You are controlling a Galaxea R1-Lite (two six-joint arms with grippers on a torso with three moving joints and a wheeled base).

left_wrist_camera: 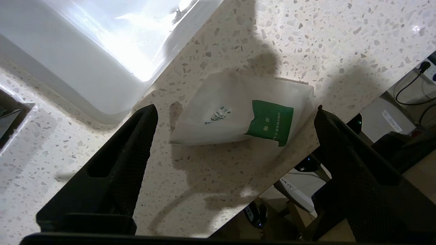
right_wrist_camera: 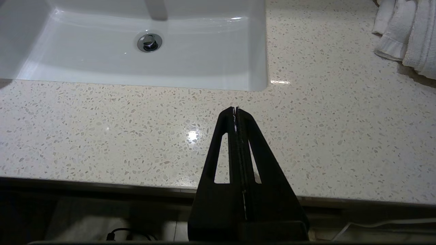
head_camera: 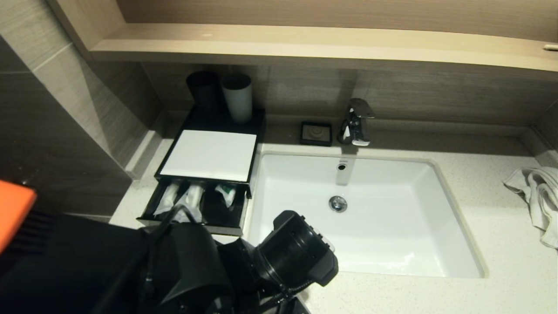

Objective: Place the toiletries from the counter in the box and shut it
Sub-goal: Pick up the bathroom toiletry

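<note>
One of the toiletries, a white sachet [left_wrist_camera: 238, 115] with a green label, lies flat on the speckled counter [left_wrist_camera: 190, 177] between the sink corner and the counter's front edge. My left gripper [left_wrist_camera: 235, 108] hovers over it, open wide, one finger on each side and neither touching it. In the head view the left arm [head_camera: 296, 253] covers that spot. The black box [head_camera: 209, 155] with the white top panel stands left of the sink; its front drawer [head_camera: 226, 227] is pulled out and holds several wrapped sachets [head_camera: 194, 198]. My right gripper [right_wrist_camera: 235, 109] is shut and empty above the counter's front edge.
The white sink [head_camera: 370, 218] fills the middle of the counter, with a faucet [head_camera: 357, 122] and a black soap dish [head_camera: 316, 133] behind it. A black cup [head_camera: 202, 91] and a white cup [head_camera: 237, 96] stand on the back end of the box. A towel [head_camera: 536, 192] lies far right.
</note>
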